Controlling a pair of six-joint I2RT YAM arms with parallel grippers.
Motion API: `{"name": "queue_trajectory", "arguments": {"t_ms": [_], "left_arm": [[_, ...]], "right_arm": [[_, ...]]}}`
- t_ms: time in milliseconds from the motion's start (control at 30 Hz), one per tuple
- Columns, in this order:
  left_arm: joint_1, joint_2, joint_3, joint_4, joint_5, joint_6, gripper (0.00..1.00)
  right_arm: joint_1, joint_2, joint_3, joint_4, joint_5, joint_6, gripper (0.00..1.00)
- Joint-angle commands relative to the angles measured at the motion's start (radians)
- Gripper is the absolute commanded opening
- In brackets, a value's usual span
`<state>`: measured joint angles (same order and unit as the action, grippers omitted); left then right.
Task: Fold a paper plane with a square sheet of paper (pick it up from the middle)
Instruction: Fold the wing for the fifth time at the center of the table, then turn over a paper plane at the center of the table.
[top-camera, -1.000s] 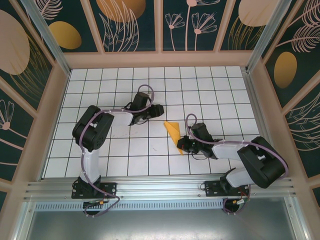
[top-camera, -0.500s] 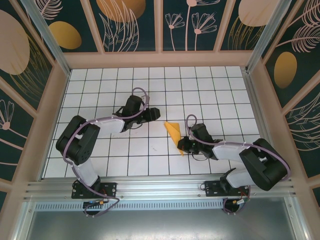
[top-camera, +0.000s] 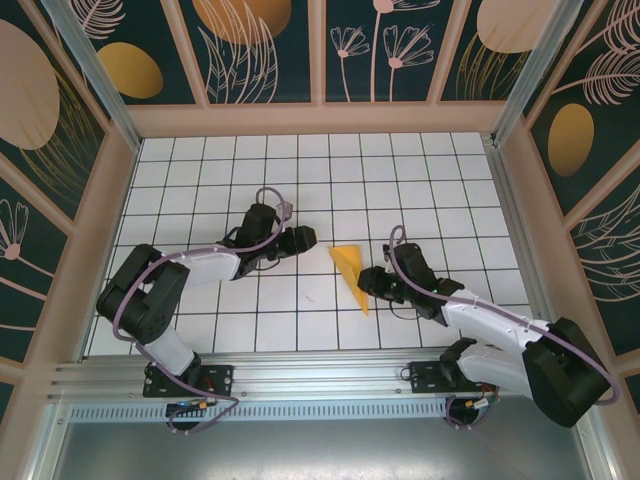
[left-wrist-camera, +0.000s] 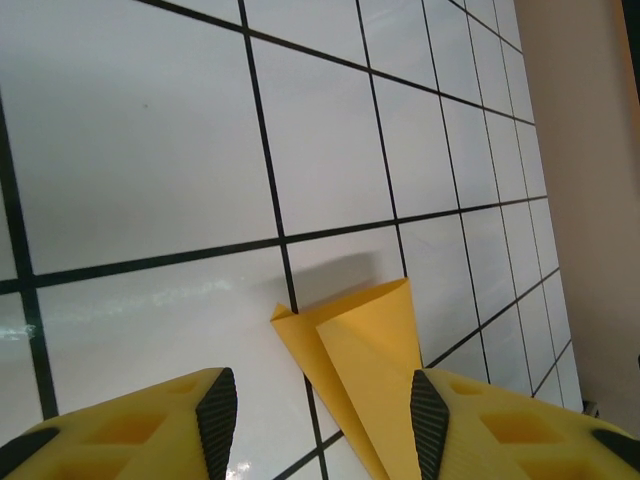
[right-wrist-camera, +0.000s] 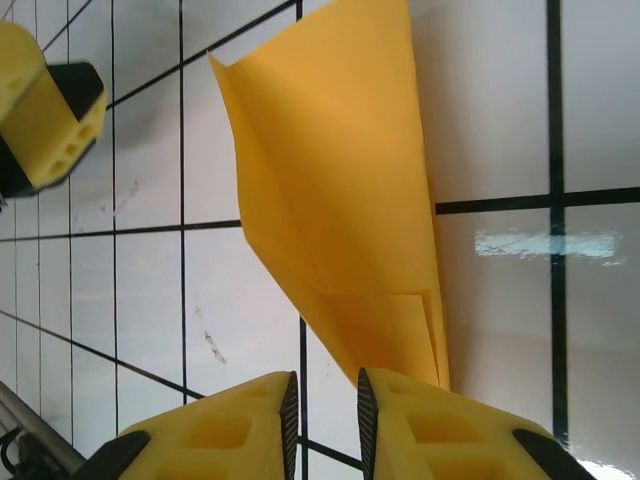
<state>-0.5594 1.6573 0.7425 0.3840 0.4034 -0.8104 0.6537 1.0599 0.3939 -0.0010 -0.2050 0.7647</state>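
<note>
Now right gripper (right-wrist-camera: 327, 410) sits at paper plane's (top-camera: 349, 268) tip, jaws barely parted, empty; left gripper (left-wrist-camera: 315, 415) spread by its tail, likely to pin it.

White grid-tiled table (top-camera: 200, 190) — slim orange-yellow paper plane (top-camera: 350, 268) on it

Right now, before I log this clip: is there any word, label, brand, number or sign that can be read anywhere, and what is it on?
None can be read. The folded orange-yellow paper is plain. The white tiled table carries just black grid lines. The dark wall panels bear drawn flowers and leaves, no lettering. The right gripper shows no marking on its yellow fingers.
</note>
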Motion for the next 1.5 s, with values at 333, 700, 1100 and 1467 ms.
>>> {"name": "queue_trajectory", "arguments": {"t_ms": [333,700,1100,1467], "left_arm": [[-0.146,0.05,0.039,0.003,-0.012,-0.075,0.53],[-0.261,0.094,0.162,-0.211,-0.202,-0.141,0.57],[-0.302,0.179,0.295,-0.389,-0.277,-0.153,0.57],[-0.306,0.115,0.237,-0.319,-0.277,-0.135,0.42]], "right_arm": [[-0.066,0.067,0.023,-0.028,0.041,-0.03,0.28],[-0.068,0.08,-0.017,-0.005,0.092,-0.008,0.29],[-0.069,0.056,-0.036,-0.007,0.099,-0.007,0.32],[-0.069,0.072,-0.044,0.08,-0.002,-0.018,0.35]]}}
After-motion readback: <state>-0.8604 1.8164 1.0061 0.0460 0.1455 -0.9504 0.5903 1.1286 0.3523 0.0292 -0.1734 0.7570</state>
